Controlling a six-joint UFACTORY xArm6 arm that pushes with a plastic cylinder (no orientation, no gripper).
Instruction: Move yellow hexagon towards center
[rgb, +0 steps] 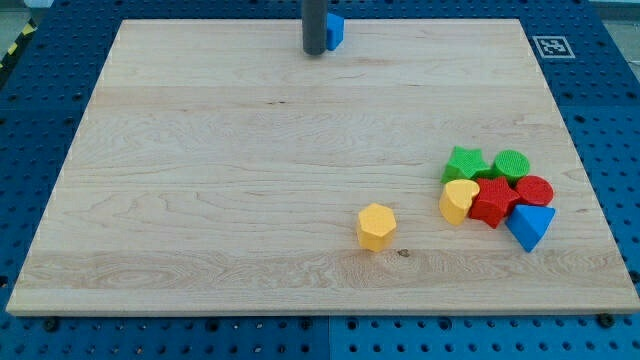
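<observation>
Yellow hexagon (376, 226) alone, my tip (314, 51) far off

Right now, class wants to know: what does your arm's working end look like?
Only a straight, dark grey rod shows, plain and cylindrical, entering from the view's top. My tip is blunt. No cables, markings or tool jaws are visible. A blue block sits just behind it.

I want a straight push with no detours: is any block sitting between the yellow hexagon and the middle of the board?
Nothing visible does. The yellow hexagon lies alone toward the view's bottom, right of centre, with bare wood up-left of it. The clustered blocks, starting with the yellow heart, lie to its right. My tip is at the view's top, beside a blue block.
</observation>
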